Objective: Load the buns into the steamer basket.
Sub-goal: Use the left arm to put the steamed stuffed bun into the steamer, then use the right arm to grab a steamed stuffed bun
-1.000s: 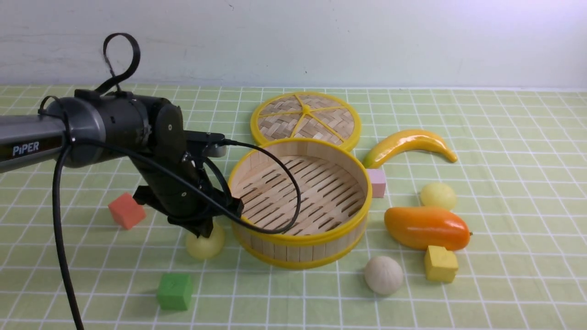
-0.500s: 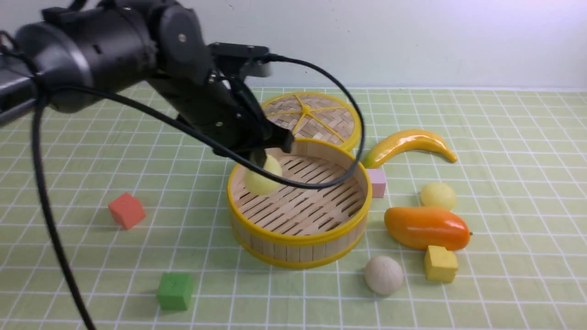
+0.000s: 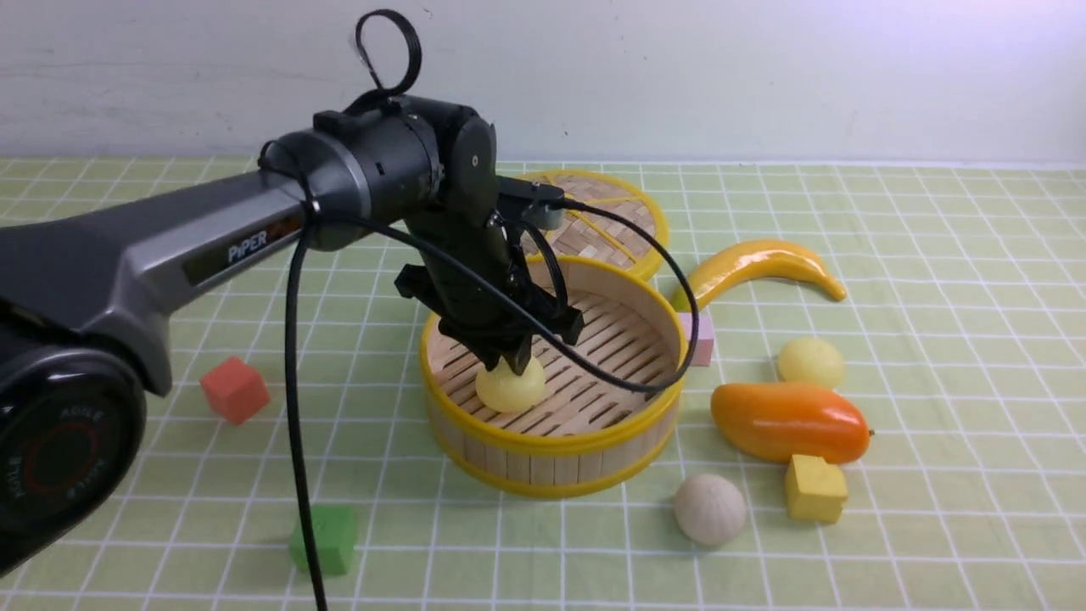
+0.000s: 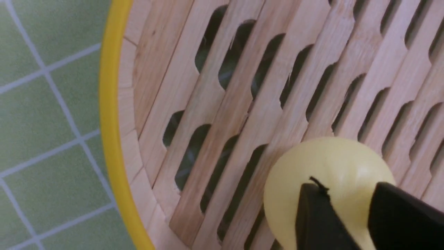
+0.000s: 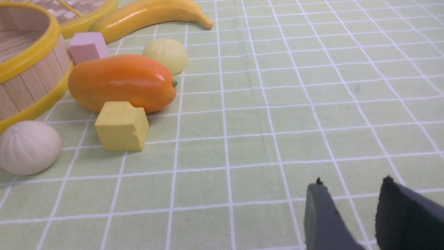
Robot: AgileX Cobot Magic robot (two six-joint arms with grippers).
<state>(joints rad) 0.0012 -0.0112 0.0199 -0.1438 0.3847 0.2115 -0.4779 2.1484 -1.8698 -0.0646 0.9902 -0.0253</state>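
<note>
- Black fingertips of the left gripper (image 4: 347, 208) sit on the crown of a pale yellow round bun (image 3: 511, 389) with a narrow gap between them. Whether they pinch it or have let go, I cannot tell.
- That bun rests on the slatted wooden floor of the round bamboo steamer basket (image 3: 551, 443) with yellow rims, close to its near wall.
- A second ago this bun lay on the green checked cloth (image 3: 170, 475) just outside the basket. Half a second ago it hung above the slats. Now it is down, so I judge the first bun delivered once the jaws are clear.
- Two are unmoved outside: a second pale yellow bun (image 3: 811, 362) behind the glossy orange mango (image 3: 789, 422), and an off-white pleated bun (image 3: 710, 508) near the yellow cube (image 3: 814, 488).
- The right gripper (image 5: 352, 180) hovers low over bare cloth, its jaws apart and empty.
</note>
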